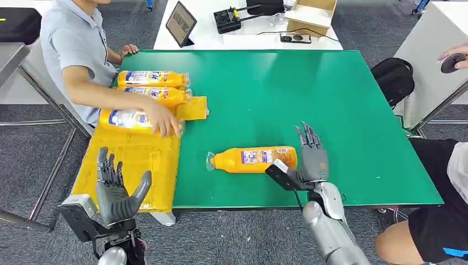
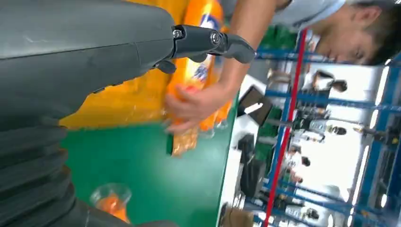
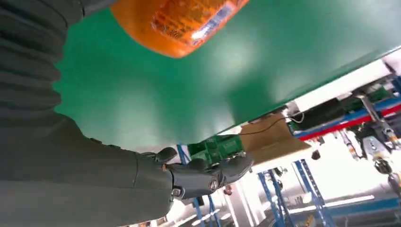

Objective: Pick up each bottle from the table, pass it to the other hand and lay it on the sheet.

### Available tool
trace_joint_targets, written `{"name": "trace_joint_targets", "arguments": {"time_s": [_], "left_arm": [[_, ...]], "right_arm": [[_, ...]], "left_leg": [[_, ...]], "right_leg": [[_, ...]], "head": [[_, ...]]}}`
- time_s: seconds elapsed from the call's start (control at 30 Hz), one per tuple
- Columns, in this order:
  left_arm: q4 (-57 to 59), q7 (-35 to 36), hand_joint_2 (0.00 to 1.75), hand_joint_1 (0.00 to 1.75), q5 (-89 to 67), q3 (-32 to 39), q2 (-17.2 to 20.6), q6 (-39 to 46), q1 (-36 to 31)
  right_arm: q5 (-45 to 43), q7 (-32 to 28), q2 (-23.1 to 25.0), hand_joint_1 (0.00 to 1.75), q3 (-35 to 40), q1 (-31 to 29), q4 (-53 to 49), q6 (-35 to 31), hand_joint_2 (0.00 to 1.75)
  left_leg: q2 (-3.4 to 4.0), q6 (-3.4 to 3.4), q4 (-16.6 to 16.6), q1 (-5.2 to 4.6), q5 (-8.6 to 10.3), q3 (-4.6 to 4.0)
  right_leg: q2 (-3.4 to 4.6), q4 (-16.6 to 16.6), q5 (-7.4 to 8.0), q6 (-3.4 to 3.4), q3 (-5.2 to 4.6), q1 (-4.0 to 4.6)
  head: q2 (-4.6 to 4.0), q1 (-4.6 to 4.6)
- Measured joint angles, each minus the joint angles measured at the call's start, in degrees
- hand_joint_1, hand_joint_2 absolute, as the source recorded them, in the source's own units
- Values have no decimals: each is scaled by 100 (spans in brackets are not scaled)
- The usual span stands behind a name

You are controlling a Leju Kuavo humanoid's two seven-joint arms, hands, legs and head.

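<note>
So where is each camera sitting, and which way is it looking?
Head view: high on the robot, looking forward and down at the green table, the yellow sheet, the lone bottle; left hand and right hand show.
Left wrist view: behind the left hand, facing across the sheet toward a person's hand on a bottle there.
Right wrist view: behind the right hand, facing over the table with the lone bottle close.
Shared: head and right wrist views both show that bottle.

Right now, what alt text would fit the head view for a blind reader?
An orange bottle lies on a green table, the robot's open right hand beside its base. A person's hand steadies bottles on a yellow sheet near the open left hand.
</note>
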Motion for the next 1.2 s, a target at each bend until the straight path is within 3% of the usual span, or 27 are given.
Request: {"name": "trace_joint_targets", "arguments": {"time_s": [0.43,0.6,0.97,1.2], "left_arm": [[424,511,175,0,361,35,-28,262,-274],[577,502,175,0,85,28,-28,448,-368],[763,467,175,0,-35,22,-28,503,-488],[763,494,175,0,157,6,-28,263,-496]], "right_arm": [[188,241,-140,0,9,-1025,1174,271,175],[-123,-15,-92,0,13,-1297,1566,988,175],[-127,-352,241,0,335,-1497,2192,1687,175],[365,198,306,0,760,-1712,2393,1473,175]], "left_leg": [[-2,4,1,0,5,2],[-2,4,1,0,6,2],[-3,4,1,0,5,0],[-4,5,1,0,6,0]], "right_leg": [[-1,0,3,2,4,0],[-1,1,4,2,4,0],[0,2,3,2,1,1],[-1,2,3,2,2,0]], "head": [[0,2],[0,2],[0,2],[0,0]]}}
